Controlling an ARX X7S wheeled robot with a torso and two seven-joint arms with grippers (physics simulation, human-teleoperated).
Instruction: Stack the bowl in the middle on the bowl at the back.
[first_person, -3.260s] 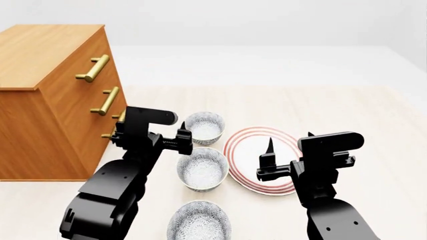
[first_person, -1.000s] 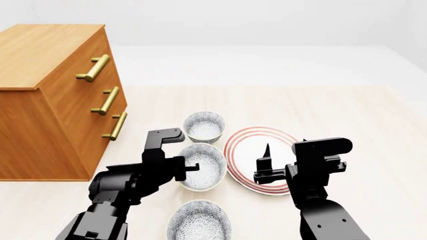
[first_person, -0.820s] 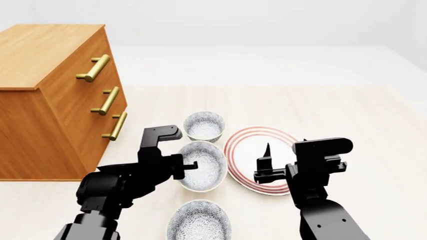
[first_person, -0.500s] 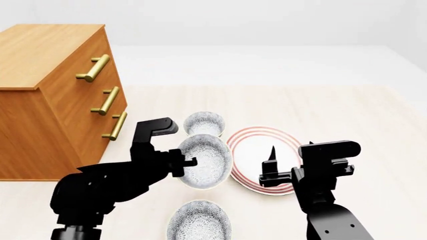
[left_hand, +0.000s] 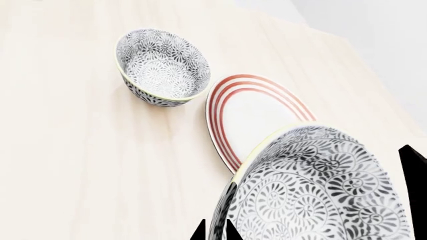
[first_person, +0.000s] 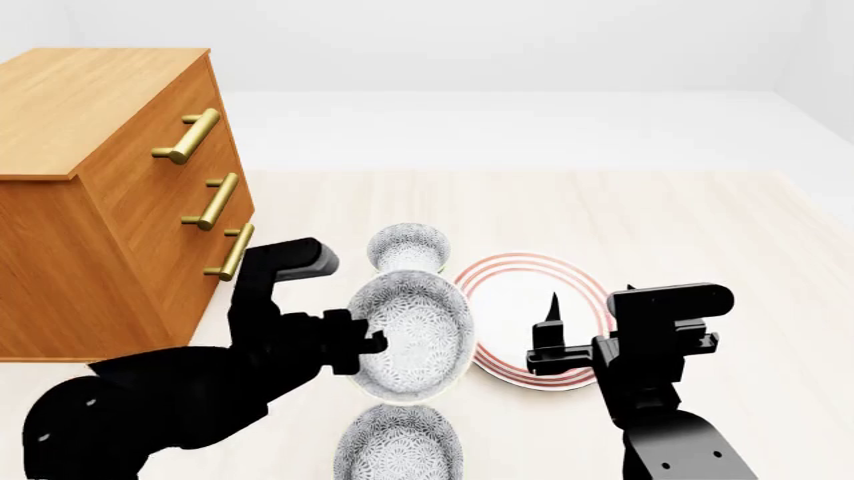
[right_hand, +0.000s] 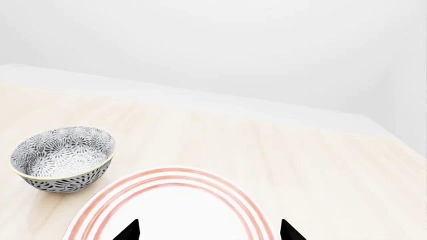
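Note:
The bowl in the middle (first_person: 416, 335), grey-blue speckled and white inside, hangs above the table, tilted. My left gripper (first_person: 368, 345) is shut on its left rim. In the left wrist view the fingers (left_hand: 199, 231) pinch the wall of this bowl (left_hand: 313, 185). The bowl at the back (first_person: 407, 246) stands upright on the table just beyond it, apart from it, and shows as well in the wrist views (left_hand: 162, 67) (right_hand: 62, 157). My right gripper (first_person: 553, 330) hovers open over the plate with nothing between its fingers (right_hand: 129, 231).
A red-ringed white plate (first_person: 514, 282) lies right of the bowls. A third speckled bowl (first_person: 398, 446) sits at the near edge, below the lifted one. A wooden dresser (first_person: 107, 190) with brass handles stands at the left. Light wooden tabletop (first_person: 667, 230) stretches right and back.
My left gripper came down to the middle bowl, closed on its rim and lifted it off the table, tilting it. The right arm shifted slightly right.

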